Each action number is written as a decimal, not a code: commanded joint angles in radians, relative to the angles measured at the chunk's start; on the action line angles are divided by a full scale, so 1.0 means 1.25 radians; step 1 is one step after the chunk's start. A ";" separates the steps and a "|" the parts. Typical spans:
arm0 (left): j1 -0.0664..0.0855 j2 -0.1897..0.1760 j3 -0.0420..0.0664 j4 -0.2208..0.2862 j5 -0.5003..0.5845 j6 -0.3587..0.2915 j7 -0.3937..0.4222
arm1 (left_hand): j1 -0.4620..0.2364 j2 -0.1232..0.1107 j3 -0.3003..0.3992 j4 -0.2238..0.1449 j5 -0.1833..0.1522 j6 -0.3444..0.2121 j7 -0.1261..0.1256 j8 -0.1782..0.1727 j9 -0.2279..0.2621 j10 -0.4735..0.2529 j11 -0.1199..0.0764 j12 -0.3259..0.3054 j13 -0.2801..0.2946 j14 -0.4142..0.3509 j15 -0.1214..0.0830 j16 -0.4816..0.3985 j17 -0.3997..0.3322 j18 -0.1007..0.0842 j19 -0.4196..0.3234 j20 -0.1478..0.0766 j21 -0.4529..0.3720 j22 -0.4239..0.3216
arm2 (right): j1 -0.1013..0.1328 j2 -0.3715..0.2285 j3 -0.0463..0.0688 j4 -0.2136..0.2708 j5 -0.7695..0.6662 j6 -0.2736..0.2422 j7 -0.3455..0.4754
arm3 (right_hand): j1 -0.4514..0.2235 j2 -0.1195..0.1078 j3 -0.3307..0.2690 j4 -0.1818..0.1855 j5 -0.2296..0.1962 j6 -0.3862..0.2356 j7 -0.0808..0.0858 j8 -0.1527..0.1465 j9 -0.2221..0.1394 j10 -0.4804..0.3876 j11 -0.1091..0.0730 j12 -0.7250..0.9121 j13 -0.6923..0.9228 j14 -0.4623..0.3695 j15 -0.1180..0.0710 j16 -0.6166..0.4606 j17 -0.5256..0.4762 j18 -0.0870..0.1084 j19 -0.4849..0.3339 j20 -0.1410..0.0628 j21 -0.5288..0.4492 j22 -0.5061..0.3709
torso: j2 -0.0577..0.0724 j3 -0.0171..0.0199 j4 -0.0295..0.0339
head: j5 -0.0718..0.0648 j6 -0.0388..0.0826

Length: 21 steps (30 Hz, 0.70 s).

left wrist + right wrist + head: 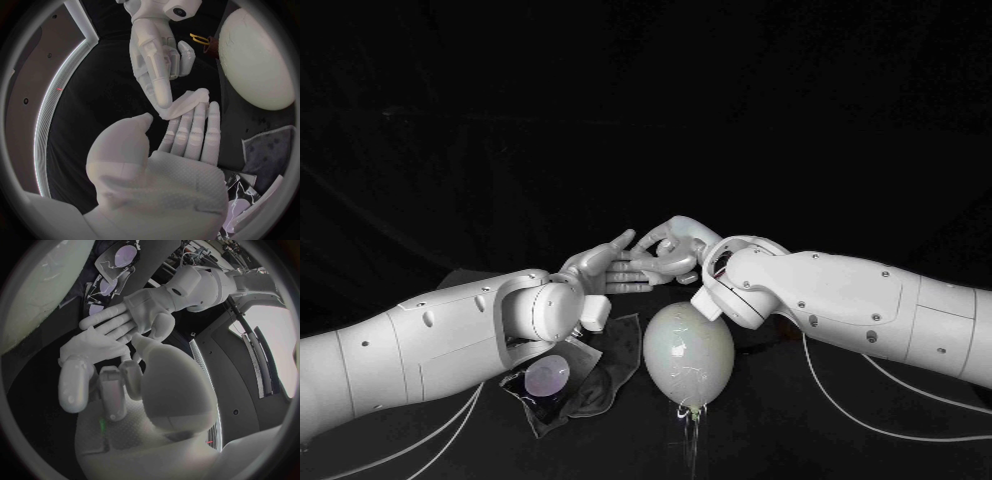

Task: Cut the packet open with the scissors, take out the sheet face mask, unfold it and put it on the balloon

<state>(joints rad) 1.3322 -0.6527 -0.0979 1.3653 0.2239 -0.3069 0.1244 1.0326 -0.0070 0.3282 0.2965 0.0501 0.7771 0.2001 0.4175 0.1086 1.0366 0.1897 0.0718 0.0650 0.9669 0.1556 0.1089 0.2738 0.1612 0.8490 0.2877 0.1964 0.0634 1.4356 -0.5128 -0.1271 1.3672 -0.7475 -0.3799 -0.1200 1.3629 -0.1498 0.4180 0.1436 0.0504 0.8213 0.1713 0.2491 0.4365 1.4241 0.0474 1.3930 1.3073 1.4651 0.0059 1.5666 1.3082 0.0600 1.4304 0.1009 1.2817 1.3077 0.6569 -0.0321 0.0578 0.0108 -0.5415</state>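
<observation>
The folded white sheet face mask (pixel 185 103) is held above the table between my two hands. My right hand (pixel 675 247) pinches it with its fingers (pixel 159 82), and the mask (pixel 92 346) drapes over them. My left hand (pixel 606 264) lies flat with its fingers apart, and its fingertips (pixel 200 117) touch the mask from below. The pale balloon (pixel 688 354) lies on the table under the right forearm, its knot toward me. The cut dark packet (pixel 568 384) lies left of the balloon, below my left wrist.
A small gold loop-shaped thing (pixel 199 39) lies by the far end of the balloon (pixel 257 59); I cannot tell what it is. Cables run over the black table (pixel 790 440) under both arms. The packet (pixel 114 266) is crumpled and shiny.
</observation>
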 commanded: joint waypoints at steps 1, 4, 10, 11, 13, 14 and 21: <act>-0.001 0.004 0.002 0.000 0.023 0.025 0.016 | -0.007 -0.001 -0.004 -0.001 -0.001 0.003 0.045 -0.003 -0.001 0.000 0.007 -0.005 -0.001 0.005 0.003 -0.005 -0.001 0.016 0.006 0.001 -0.005 0.001 | -0.001 -0.002 0.000 0.005 -0.050 0.065 0.005 | 0.006 -0.001 -0.002 -0.006 -0.002 -0.010 -0.001 -0.009 -0.005 0.024 0.029 -0.001 0.089 0.085 0.006 0.003 0.210 0.000 0.000 0.006 -0.003 0.144 | 0.000 0.0001 0.0011 | 0.002 0.001; -0.001 0.006 0.002 -0.003 0.029 0.024 0.020 | -0.006 0.000 -0.004 -0.001 0.000 0.003 0.045 -0.004 -0.001 0.000 0.007 -0.005 -0.001 0.005 0.003 -0.005 -0.001 0.016 0.007 0.001 -0.005 0.001 | -0.002 -0.006 0.000 0.012 -0.073 0.082 0.004 | 0.021 0.004 0.006 -0.018 -0.001 -0.018 -0.006 -0.021 -0.012 0.027 0.025 0.004 0.093 0.085 0.003 0.003 0.210 0.000 0.003 0.007 0.002 0.146 | 0.001 -0.0003 0.0006 | 0.003 0.000; -0.002 0.009 0.003 -0.013 0.040 0.021 0.024 | 0.001 0.007 -0.006 -0.002 0.000 0.004 0.044 -0.005 -0.001 0.001 0.006 -0.004 0.000 0.008 0.002 -0.005 -0.003 0.017 0.008 0.001 -0.008 0.001 | -0.004 -0.015 -0.001 0.025 -0.118 0.106 0.004 | 0.032 0.009 0.015 -0.030 -0.001 -0.020 -0.015 -0.033 -0.020 0.033 0.016 0.010 0.098 0.085 -0.003 0.003 0.210 -0.002 0.008 0.006 0.014 0.149 | 0.000 -0.0004 0.0004 | 0.004 0.001; -0.002 0.010 0.003 -0.015 0.042 0.021 0.025 | 0.004 0.008 -0.006 -0.002 0.000 0.004 0.043 -0.005 -0.001 0.002 0.005 -0.003 0.000 0.008 0.002 -0.005 -0.003 0.017 0.009 0.000 -0.008 0.001 | -0.005 -0.018 -0.001 0.029 -0.129 0.110 0.005 | 0.032 0.010 0.017 -0.032 -0.001 -0.016 -0.018 -0.034 -0.023 0.035 0.013 0.012 0.100 0.085 -0.005 0.003 0.210 -0.002 0.011 0.005 0.019 0.150 | 0.000 -0.0005 0.0004 | 0.005 0.002; -0.002 0.011 0.003 -0.018 0.044 0.021 0.027 | 0.013 0.010 -0.008 -0.003 0.000 0.006 0.042 -0.005 -0.001 0.003 0.004 -0.003 0.000 0.011 0.001 -0.005 -0.004 0.017 0.011 0.000 -0.010 0.001 | -0.006 -0.021 -0.001 0.034 -0.146 0.115 0.005 | 0.032 0.011 0.017 -0.033 -0.001 -0.014 -0.019 -0.035 -0.023 0.036 0.012 0.013 0.101 0.085 -0.006 0.003 0.210 -0.003 0.012 0.004 0.022 0.151 | 0.000 -0.0006 0.0005 | 0.005 0.001; -0.002 0.011 0.003 -0.019 0.045 0.022 0.028 | 0.029 0.010 -0.011 -0.004 0.000 0.007 0.041 -0.006 -0.001 0.004 0.004 -0.003 0.000 0.013 0.000 -0.006 -0.006 0.017 0.013 0.000 -0.013 0.001 | -0.007 -0.023 -0.001 0.037 -0.154 0.117 0.006 | 0.032 0.011 0.018 -0.034 -0.001 -0.013 -0.020 -0.035 -0.024 0.037 0.011 0.014 0.102 0.085 -0.007 0.003 0.210 -0.003 0.013 0.003 0.023 0.152 | 0.000 -0.0004 0.0003 | 0.004 0.002; -0.003 0.012 0.003 -0.022 0.048 0.025 0.031 | 0.148 0.002 0.005 -0.021 0.000 0.017 0.036 -0.011 -0.001 0.010 -0.002 -0.003 0.000 0.023 -0.003 -0.011 -0.016 0.017 0.023 0.000 -0.025 0.002 | -0.009 -0.029 -0.002 0.045 -0.189 0.114 0.008 | 0.031 0.012 0.020 -0.036 -0.001 -0.010 -0.022 -0.037 -0.026 0.039 0.009 0.016 0.104 0.085 -0.009 0.003 0.210 -0.004 0.015 0.002 0.028 0.153 | 0.000 -0.0008 0.0011 | 0.004 0.004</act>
<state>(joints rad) 1.3280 -0.6410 -0.0957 1.3371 0.2699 -0.2983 0.1416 1.2166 -0.0035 0.3378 0.2678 0.0501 0.7933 0.2021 0.4057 0.1083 1.0445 0.1861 0.0722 0.0649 0.9871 0.1500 0.0994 0.2544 0.1722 0.8741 0.2879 0.1685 0.0643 1.4254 -0.5485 -0.1296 1.4207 -0.9214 -0.2651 -0.1210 1.3950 -0.1369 0.4418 0.1032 0.0503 0.8072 0.1463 0.2066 0.4050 1.4256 0.0484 1.4073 1.3081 1.4687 0.0019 1.5673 1.3074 0.0599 1.4448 0.1039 1.3108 1.3081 0.6571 -0.0328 0.0583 0.0161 -0.5378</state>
